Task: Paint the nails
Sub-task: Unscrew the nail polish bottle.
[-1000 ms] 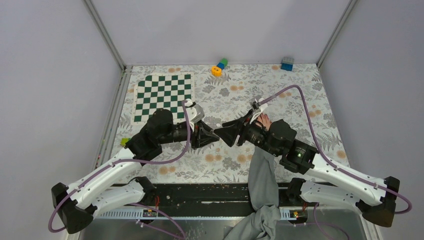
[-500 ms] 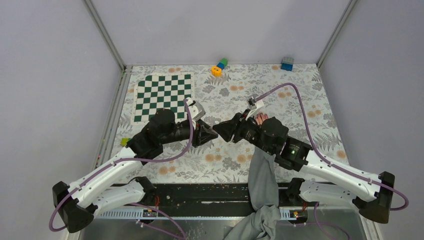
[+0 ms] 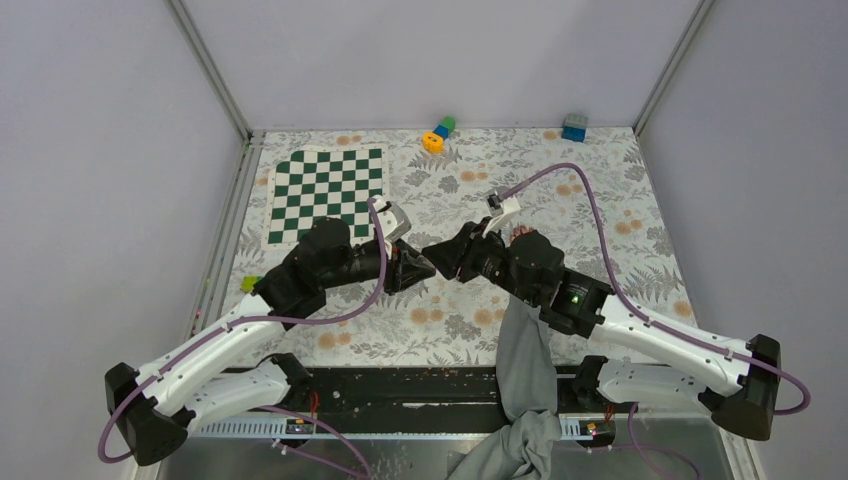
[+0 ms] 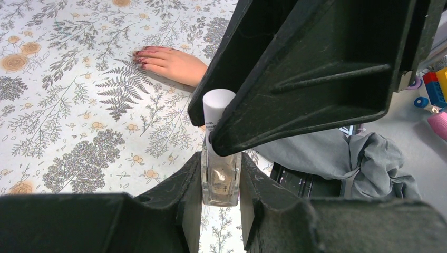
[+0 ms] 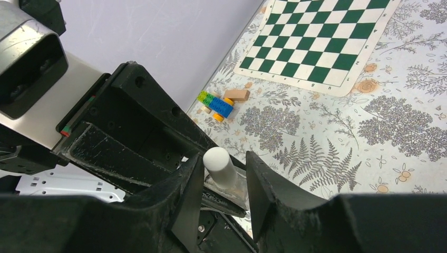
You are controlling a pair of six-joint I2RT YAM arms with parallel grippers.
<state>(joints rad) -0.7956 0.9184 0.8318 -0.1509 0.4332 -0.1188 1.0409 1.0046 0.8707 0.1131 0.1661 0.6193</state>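
The left pincer [image 4: 220, 171] is closed on a small clear glass bottle [image 4: 221, 184], gripped by its sides at the bottom centre of the left wrist view. The bottle's white cap [image 4: 217, 105] points toward the top of that frame. The right pincer [image 5: 225, 158] is placed over this cap. In the right wrist view its two fingers are seen on either side of the cap with a thin gap on one side, so it is open around the cap and not clamped on it. In the overhead view the two pincers are seen meeting tip to tip at the centre of the frame.

The nails [image 4: 141, 54] are dark reddish. They are seen at the upper left of the left wrist view, on the fingertips of a bare dummy hand [image 4: 174, 63]. The hand is laid flat, palm down, on the worktop [image 4: 68, 121], apart from the bottle and both pincers. A grey sleeve [image 4: 321, 155] runs from the wrist toward the right of that frame. In the overhead view the hand is largely hidden under the right arm, just right of centre.

The worktop is covered with a pale cloth printed with ferns and flowers. A green-and-white chessboard mat [image 3: 325, 190] is laid at its upper left. A small cluster of coloured toy bricks [image 3: 437, 133] is seen at the top centre, and a blue brick [image 3: 574, 127] at the upper right.
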